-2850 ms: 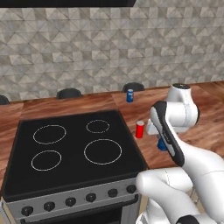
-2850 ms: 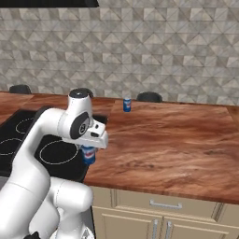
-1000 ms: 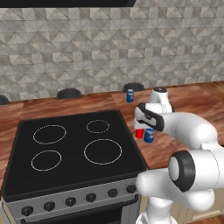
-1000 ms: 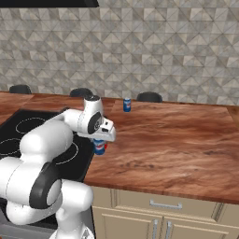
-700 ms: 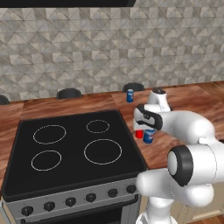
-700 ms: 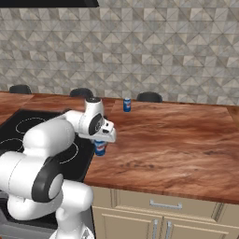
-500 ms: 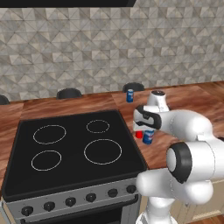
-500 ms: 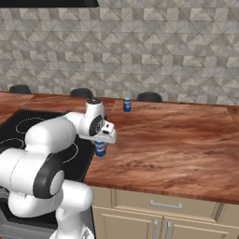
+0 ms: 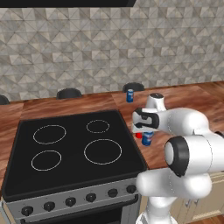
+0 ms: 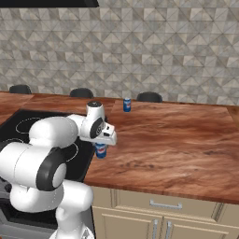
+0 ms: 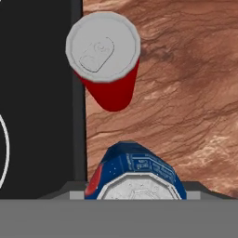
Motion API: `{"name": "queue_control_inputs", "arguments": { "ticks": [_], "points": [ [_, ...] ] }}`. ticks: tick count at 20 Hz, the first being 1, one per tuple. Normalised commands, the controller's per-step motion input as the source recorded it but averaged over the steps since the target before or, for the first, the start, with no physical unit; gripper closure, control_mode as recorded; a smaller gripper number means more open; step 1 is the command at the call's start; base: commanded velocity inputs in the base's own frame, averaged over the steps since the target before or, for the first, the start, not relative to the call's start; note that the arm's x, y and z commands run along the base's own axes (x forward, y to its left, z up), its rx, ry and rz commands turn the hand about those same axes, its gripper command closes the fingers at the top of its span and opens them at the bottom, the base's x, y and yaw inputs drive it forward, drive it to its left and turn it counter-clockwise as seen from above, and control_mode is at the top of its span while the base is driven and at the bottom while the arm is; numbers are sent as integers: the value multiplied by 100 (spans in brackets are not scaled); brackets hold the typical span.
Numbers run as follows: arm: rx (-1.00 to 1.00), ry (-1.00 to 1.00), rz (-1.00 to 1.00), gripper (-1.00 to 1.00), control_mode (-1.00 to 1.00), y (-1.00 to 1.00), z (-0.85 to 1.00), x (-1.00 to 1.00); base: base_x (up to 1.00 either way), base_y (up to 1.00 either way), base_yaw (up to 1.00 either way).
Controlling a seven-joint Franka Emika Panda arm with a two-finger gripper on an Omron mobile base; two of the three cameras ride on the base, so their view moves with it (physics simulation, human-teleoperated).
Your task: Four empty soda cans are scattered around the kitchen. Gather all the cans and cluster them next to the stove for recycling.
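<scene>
Blue soda can [image 9: 147, 138], clamped in the tool [image 9: 145, 131], has come down beside the red can [image 11: 106, 65] near the stove [image 9: 70, 153], nearly ready for release.

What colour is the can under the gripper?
Blue can with a small red patch, clearest in the hand view.

Behind my work runs a wall [image 9: 87, 48] of grey triangle-patterned tiles, evenly lit, with a dark band [image 9: 65, 2] along the very top edge. A reddish-brown wood countertop [image 10: 177, 144] stretches out before me, and three dark rounded stool tops [image 10: 149, 97] peek up along its far edge against the wall. Below the counter I see beige cabinets [image 10: 158, 212] with slim metal bar handles [image 10: 162, 205], and a sliver of wood floor [image 9: 210, 218] at the bottom corner.
</scene>
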Motion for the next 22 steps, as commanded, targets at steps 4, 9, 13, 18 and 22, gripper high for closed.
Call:
{"name": "queue_control_inputs", "arguments": {
  "ticks": [4, 9, 13, 18, 22],
  "points": [
    [0, 0, 0, 100, -100, 0, 0, 22, 0, 0, 0],
    [0, 0, 0, 100, -100, 4, -4, 22, 0, 0, 0],
    [0, 0, 0, 100, -100, 6, -10, 16, 0, 0, 0],
    [0, 0, 0, 100, -100, 6, -19, 11, 0, 0, 0],
    [0, 0, 0, -100, -100, 4, -24, 10, 0, 0, 0]
  ]
}}
